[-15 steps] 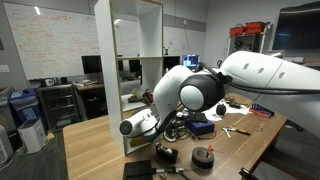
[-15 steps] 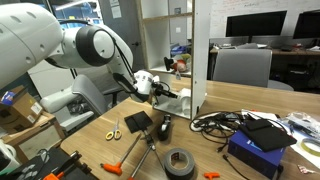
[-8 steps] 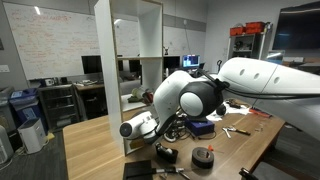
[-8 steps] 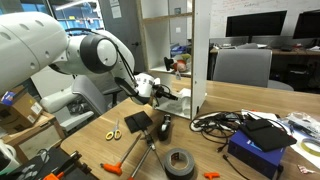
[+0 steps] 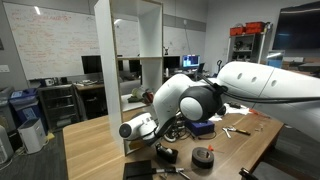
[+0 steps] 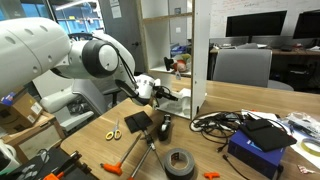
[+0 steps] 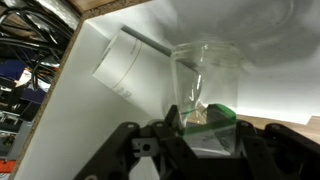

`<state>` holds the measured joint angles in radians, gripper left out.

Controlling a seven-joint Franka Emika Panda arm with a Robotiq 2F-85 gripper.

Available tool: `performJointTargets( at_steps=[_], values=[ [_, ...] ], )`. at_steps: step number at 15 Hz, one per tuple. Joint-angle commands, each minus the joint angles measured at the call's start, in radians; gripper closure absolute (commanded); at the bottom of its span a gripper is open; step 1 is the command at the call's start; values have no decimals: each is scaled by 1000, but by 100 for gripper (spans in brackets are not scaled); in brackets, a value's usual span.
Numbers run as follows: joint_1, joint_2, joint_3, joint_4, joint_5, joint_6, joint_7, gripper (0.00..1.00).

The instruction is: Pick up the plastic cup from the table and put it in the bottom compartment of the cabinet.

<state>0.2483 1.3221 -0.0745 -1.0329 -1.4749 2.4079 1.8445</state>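
In the wrist view a clear plastic cup point(image 7: 205, 75) stands between my gripper's point(image 7: 205, 128) black fingers, which are slightly open. A green patch shows at the cup's base. White cabinet walls point(image 7: 260, 70) surround the cup. In an exterior view my gripper point(image 6: 166, 93) reaches into the bottom opening of the white cabinet point(image 6: 200, 50) at table height. In an exterior view my own wrist hides the fingers and only the wrist point(image 5: 135, 126) shows. The cup does not show in either exterior view.
A white cylinder point(image 7: 125, 65) lies inside the compartment beside the cup. On the wooden table are a tape roll point(image 6: 180, 162), scissors point(image 6: 113, 131), an orange-handled tool point(image 6: 125, 158), black cables point(image 6: 215, 123) and a blue box point(image 6: 258, 150).
The arm's elbow has shifted slightly downward. The gripper stays at the bottom opening.
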Motion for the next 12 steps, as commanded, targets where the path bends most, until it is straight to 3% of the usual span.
performJointTargets(
  at_steps=[1,7,12],
  values=[
    [-8,33,15,68,39,-22,-55,50],
    [-6,34,14,74,48,-26,-65,0],
    [-4,25,14,61,53,-31,-72,0]
  ],
)
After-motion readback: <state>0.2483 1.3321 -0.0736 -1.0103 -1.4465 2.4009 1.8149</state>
